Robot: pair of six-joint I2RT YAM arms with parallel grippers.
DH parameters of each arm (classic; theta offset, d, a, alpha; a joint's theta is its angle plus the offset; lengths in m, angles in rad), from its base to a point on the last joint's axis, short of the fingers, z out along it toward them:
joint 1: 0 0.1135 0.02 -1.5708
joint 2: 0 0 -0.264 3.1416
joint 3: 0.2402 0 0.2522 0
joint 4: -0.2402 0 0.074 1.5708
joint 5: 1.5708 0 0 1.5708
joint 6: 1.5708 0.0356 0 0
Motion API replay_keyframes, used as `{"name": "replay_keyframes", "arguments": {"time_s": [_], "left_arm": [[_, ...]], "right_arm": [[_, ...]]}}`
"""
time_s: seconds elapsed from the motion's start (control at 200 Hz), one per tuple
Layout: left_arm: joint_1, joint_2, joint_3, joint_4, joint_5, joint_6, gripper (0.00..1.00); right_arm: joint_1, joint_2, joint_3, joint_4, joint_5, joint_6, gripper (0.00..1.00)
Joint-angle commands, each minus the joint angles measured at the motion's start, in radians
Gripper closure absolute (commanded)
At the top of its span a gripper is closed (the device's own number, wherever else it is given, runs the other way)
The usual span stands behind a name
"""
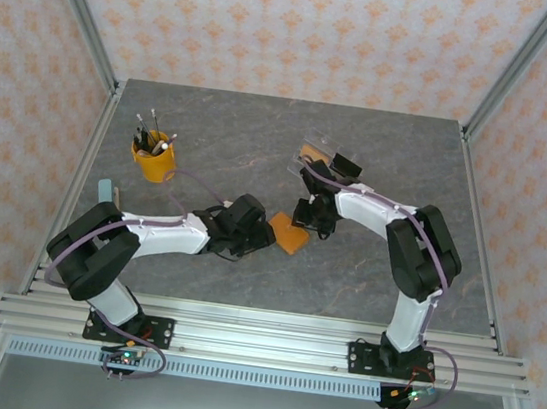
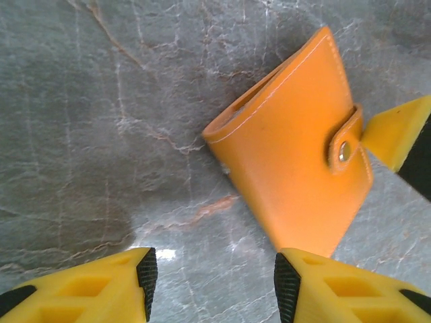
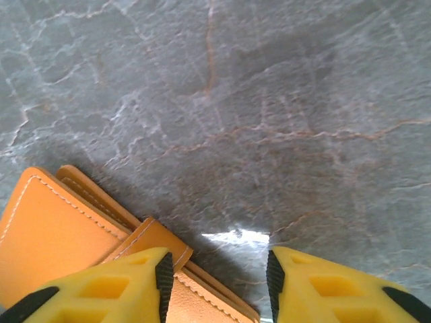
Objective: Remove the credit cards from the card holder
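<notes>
The left claw (image 2: 212,272) is released: its two yellow fingers (image 2: 87,293) stand apart with bare grey worktop (image 2: 101,134) between them, gripping nothing. Just ahead of it lies the orange card holder (image 2: 296,168), flat on the stone and turned at a slant. One of its corners comes right up to the finger on the right side of the left wrist view; whether they touch I cannot tell. The card holder is folded shut, its small tab (image 2: 345,134) wrapped over the edge and fastened with a metal snap (image 2: 344,151). The end away from the tab gapes a little.

The right claw (image 3: 215,269) is released too, with an edge and corner of the card holder reaching into the gap between its fingers. One finger (image 3: 114,282) sits over the tab edge of the card holder (image 3: 54,235), though contact cannot be made out. Its yellow tip also shows beside the tab in the left wrist view.

From above, the card holder (image 1: 290,235) lies near the middle of the worktop (image 1: 214,116), between the left claw (image 1: 262,231) and the right claw (image 1: 310,219), which meet it from opposite sides. Behind the right claw is a clear tray (image 1: 325,159) with dark pieces. Well off to the left, at the back, is an orange cup (image 1: 153,162) with thin tools standing in it.
</notes>
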Motion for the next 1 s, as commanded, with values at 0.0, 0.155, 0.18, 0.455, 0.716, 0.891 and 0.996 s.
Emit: {"name": "replay_keyframes", "arguments": {"time_s": [0.0,0.155,0.18,0.455,0.716,0.891,0.996], "left_arm": [[0.009,0.013,-0.024,0.050,-0.016,-0.038,0.47],[0.030,0.026,-0.027,0.067,0.005,-0.038,0.47],[0.033,0.029,-0.029,0.075,0.011,-0.040,0.47],[0.042,0.036,-0.057,0.117,0.046,-0.059,0.48],[0.042,0.054,-0.066,0.165,0.084,-0.051,0.48],[0.046,0.071,-0.077,0.222,0.111,-0.054,0.49],[0.049,0.073,-0.080,0.265,0.135,-0.041,0.51]], "right_arm": [[0.010,-0.012,-0.029,0.000,-0.071,-0.005,0.59],[0.032,-0.046,-0.095,0.059,-0.138,0.029,0.60],[0.033,-0.049,-0.101,0.066,-0.142,0.035,0.60],[0.032,-0.115,-0.125,0.055,-0.119,0.065,0.54],[0.033,-0.112,-0.188,0.117,-0.185,0.105,0.58],[0.036,-0.084,-0.193,0.131,-0.193,0.113,0.61],[0.038,-0.073,-0.192,0.132,-0.194,0.112,0.62]]}}
